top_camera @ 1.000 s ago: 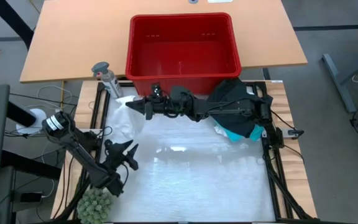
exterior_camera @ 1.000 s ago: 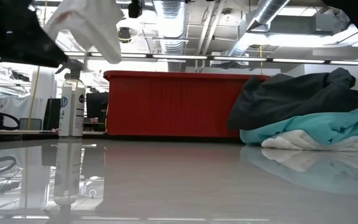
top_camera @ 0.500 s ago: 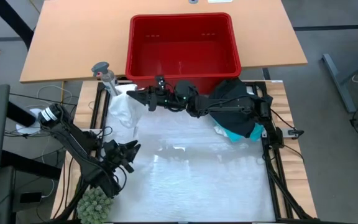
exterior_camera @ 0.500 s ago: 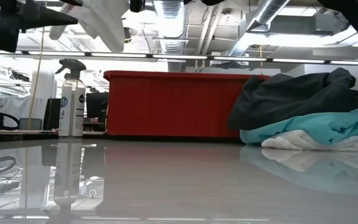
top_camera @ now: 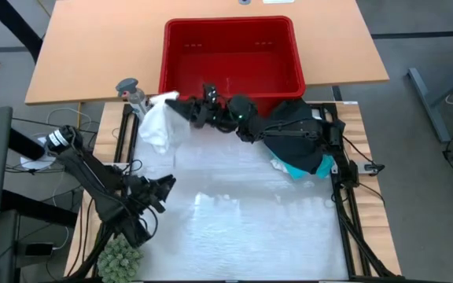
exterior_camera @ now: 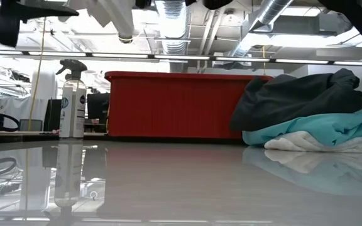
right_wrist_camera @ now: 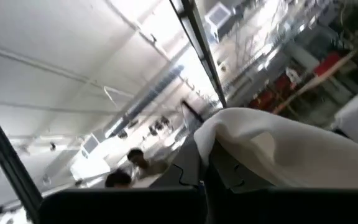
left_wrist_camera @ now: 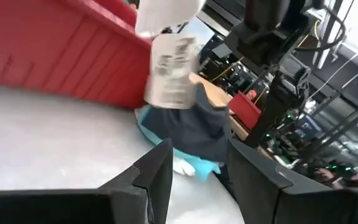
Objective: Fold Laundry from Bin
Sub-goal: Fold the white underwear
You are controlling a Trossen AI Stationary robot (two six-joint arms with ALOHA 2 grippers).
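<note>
My right gripper (top_camera: 181, 107) is raised near the bin's near left corner and is shut on a small pale white piece (top_camera: 157, 124). The piece also shows in the low view (exterior_camera: 115, 16) and in the left wrist view (left_wrist_camera: 166, 15), with a label (left_wrist_camera: 173, 71) hanging from it. The red bin (top_camera: 230, 82) stands at the table's far side. Black clothing (top_camera: 296, 126) lies over a turquoise shirt (top_camera: 297, 168) at the right; a white garment (exterior_camera: 294, 143) lies under them. My left gripper (top_camera: 162, 189) is open and empty at the near left. My right gripper pinches the white piece's upper end (right_wrist_camera: 219, 140) between its two fingers, coming from the table's right and pointing left. The piece hangs slack below the fingers, its lower end (exterior_camera: 124, 36) clear of the table. One layer or several, I cannot tell.
A spray bottle (top_camera: 134, 97) stands left of the bin, close to the hanging piece; it also shows in the low view (exterior_camera: 73, 100). A green fuzzy object (top_camera: 120, 255) lies at the near left corner. The white table top (top_camera: 242, 228) is bare in the middle.
My right gripper has risen and gone toward the far edge and the bin, still shut. The white piece has gone with it, from hanging well clear of the table, over its left part, to hanging higher.
</note>
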